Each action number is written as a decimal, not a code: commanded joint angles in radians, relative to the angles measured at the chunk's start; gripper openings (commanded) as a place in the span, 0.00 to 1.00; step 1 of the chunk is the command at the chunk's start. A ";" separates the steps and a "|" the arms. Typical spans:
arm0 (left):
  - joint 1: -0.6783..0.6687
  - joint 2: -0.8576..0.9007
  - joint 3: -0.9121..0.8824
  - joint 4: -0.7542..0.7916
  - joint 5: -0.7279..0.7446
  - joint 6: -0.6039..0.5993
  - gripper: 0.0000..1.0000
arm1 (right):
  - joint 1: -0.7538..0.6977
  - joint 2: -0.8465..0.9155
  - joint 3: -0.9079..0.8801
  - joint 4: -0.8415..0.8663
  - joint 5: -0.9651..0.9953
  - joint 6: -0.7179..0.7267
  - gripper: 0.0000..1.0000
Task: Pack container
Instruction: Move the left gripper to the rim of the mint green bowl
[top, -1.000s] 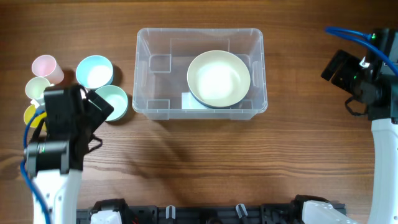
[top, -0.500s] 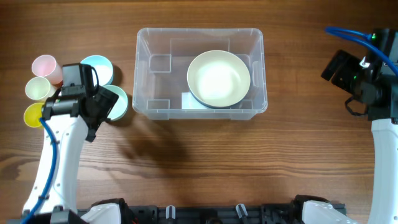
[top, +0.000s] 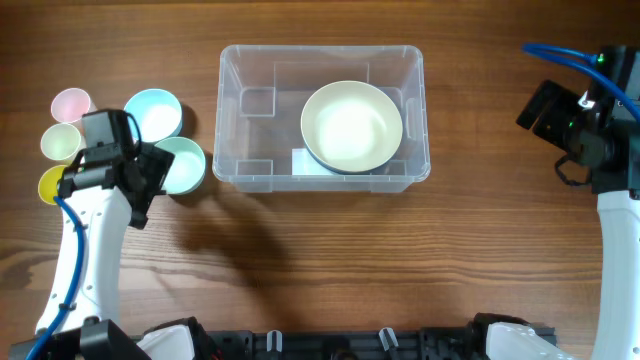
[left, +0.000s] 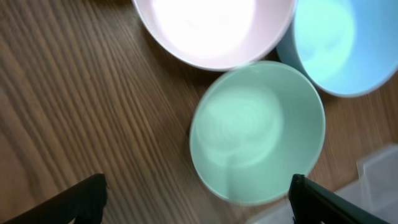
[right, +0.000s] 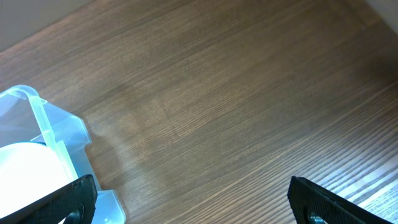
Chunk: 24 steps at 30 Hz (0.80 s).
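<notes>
clear rectangular container, upright, open-topped, rounded corners, pale bowl resting in its right half

1. Clear rectangular plastic container, with a white label.
2. Round cream bowl.
3. Light blue round bowl; mint green round bowl.
4. Small pink cup, small cream cup, small yellow cup.
5. Brown wooden table, streaked with darker grain.

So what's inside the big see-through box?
One big pale bowl sits in the right half of the container. A white label peeks out at its lower-left edge. Whatever lies under the bowl is hidden.
</notes>
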<state>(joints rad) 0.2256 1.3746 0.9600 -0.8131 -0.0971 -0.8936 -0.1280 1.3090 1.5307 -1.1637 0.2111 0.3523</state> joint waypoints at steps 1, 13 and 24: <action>0.048 0.010 -0.055 0.079 0.091 0.043 0.89 | -0.003 0.010 0.019 0.003 0.017 0.014 0.99; 0.053 0.119 -0.077 0.199 0.134 0.052 0.88 | -0.003 0.010 0.019 0.003 0.017 0.014 0.99; 0.053 0.244 -0.077 0.308 0.187 0.052 0.38 | -0.003 0.010 0.019 0.003 0.017 0.014 1.00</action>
<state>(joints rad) 0.2745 1.6119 0.8871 -0.5167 0.0551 -0.8505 -0.1280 1.3090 1.5307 -1.1637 0.2111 0.3553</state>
